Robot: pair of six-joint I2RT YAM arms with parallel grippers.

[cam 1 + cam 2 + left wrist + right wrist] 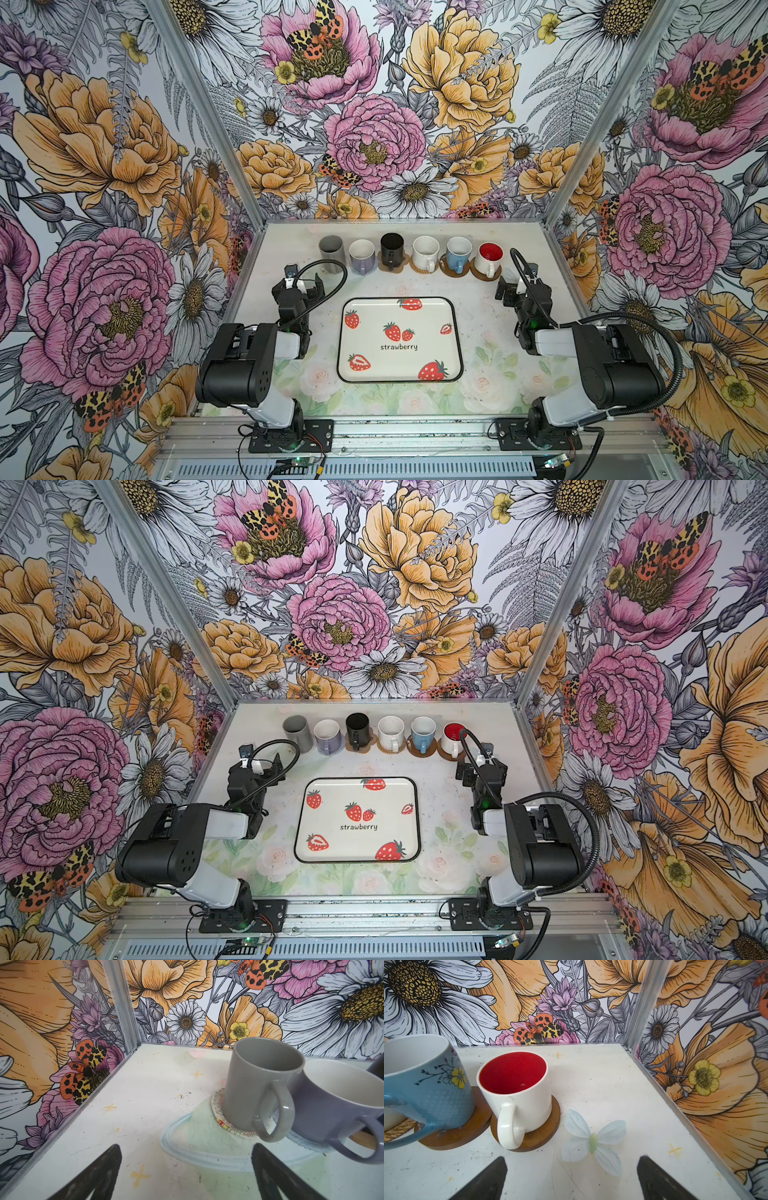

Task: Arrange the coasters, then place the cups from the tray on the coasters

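Left hand (pixel 187 1146): fingers spread apart, gripping nothing, held above the counter (pixel 128 1105) just in front of the grey cup (pixel 257 1088). Right hand (pixel 573 1157): fingers likewise apart and gripping nothing, held near the red-lined cup (pixel 517 1095), whose handle points toward it (a pale butterfly figure (pixel 593 1140) lies on the counter just beside that cup's coaster).

In both top views, six cups stand upright in one row along the back of the counter. From left to right they are the grey cup, lavender cup (pixel 362 255), black cup (pixel 392 249), speckled cup (pixel 425 253), blue cup (pixel 458 254) and red-lined cup.

- **Grey cup:** it sits off-centre on the woven coaster (pixel 218 1113).
- **Lavender cup:** it stands just beside the grey cup, over a grey-blue mat (pixel 305 1145).
- **Black cup:** it rests on the paw coaster (pixel 401 266).
- **Speckled cup:** it rests on the rattan coaster (pixel 417 268).
- **Blue cup:** it occupies one brown disc (pixel 452 1136).
- **Red-lined cup:** it occupies the other brown disc (pixel 542 1136); the two discs lie close together.

Strawberry tray (pixel 432 316): flat at the middle of the counter, between the two arms and apart from the row of cups.
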